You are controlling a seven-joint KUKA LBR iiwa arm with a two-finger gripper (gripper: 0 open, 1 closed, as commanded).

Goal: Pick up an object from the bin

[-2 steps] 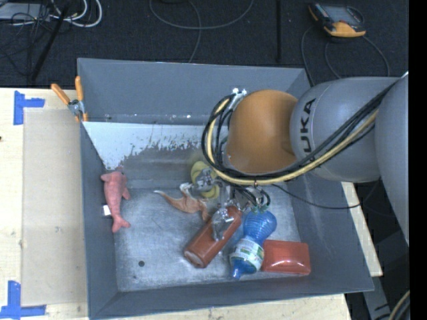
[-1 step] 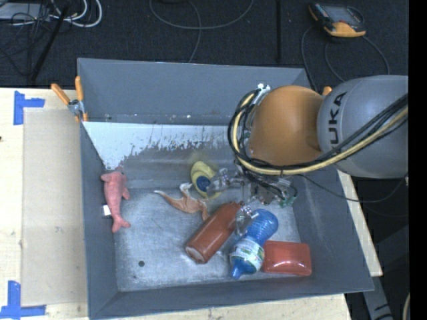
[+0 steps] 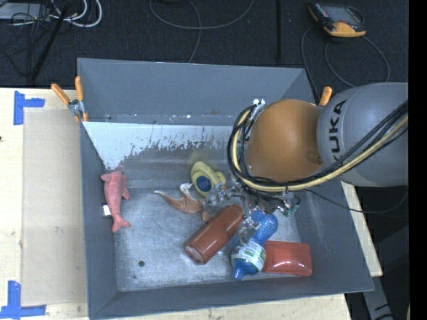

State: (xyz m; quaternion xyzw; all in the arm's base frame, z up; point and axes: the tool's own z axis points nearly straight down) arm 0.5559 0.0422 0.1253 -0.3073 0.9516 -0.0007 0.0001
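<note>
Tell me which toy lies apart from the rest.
The pink fish toy, alone by the left wall; the yellow toy and brown toy lie heaped by the gripper.

Dark floor (image 3: 127, 25) with looped cables (image 3: 87, 9) and two orange-and-black handsets (image 3: 337, 19) at the top.

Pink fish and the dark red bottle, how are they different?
The pink fish has a tail and fins; the dark red bottle is a plain tube. The pink fish lies alone by the left wall; the dark red bottle lies in the heap, beside a blue bottle. Both lie down on the floor of the bin.
</note>
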